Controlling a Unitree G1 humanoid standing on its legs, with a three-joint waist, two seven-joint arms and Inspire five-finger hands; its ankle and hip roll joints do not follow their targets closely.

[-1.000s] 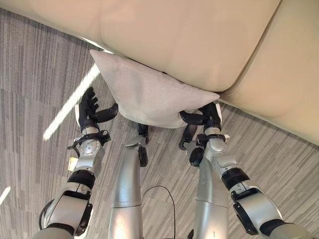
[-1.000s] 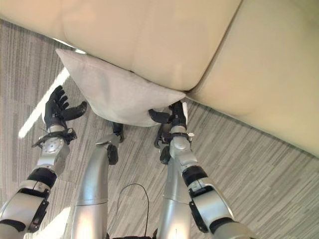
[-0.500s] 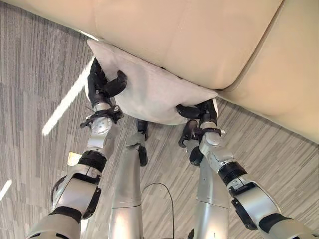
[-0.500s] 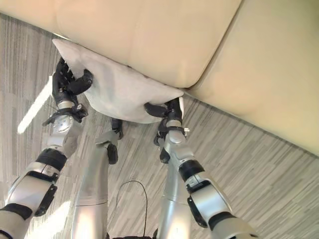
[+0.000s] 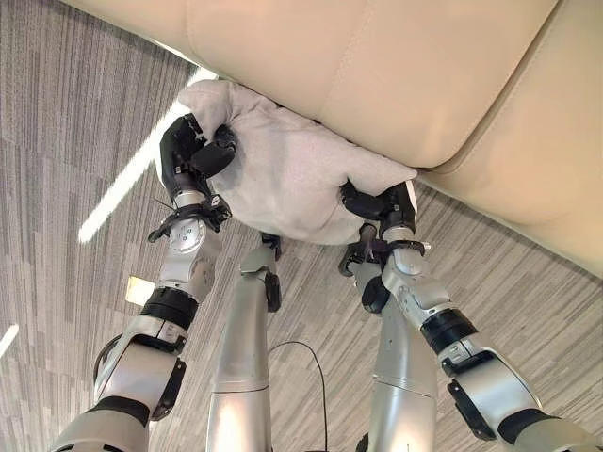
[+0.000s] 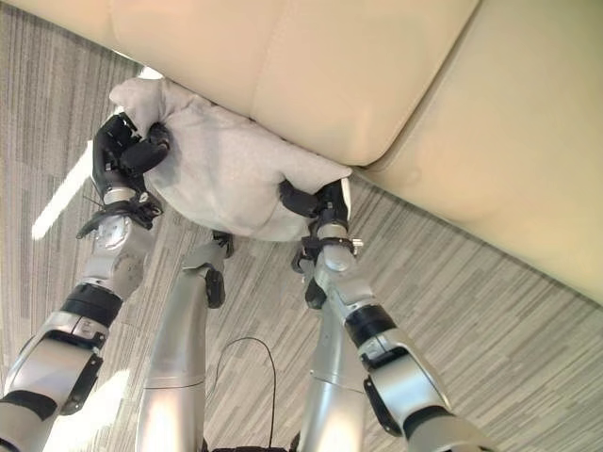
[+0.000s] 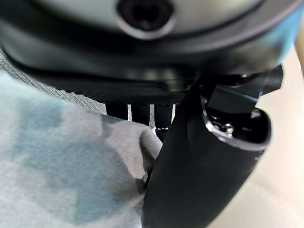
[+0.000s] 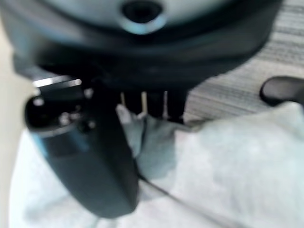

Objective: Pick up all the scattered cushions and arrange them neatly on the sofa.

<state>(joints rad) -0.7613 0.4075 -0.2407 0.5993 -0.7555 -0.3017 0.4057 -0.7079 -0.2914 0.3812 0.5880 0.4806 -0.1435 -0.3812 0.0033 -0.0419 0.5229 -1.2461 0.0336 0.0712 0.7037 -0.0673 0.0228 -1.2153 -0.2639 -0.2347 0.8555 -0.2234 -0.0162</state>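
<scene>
Gripping cushion (image 5: 283,174) against sofa (image 5: 396,75), left hand (image 5: 188,155), right hand (image 5: 386,207), carpet (image 5: 66,141)

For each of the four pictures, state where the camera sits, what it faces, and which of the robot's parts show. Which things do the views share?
Left eye: head, looking down at cushion, sofa, floor; left hand, right hand.
Right eye: same scene, slightly beside.
Left wrist: along its thumb, cushion gripped.
Right wrist: along its thumb, cushion gripped, floor beyond.
Shared: the cushion.
</scene>
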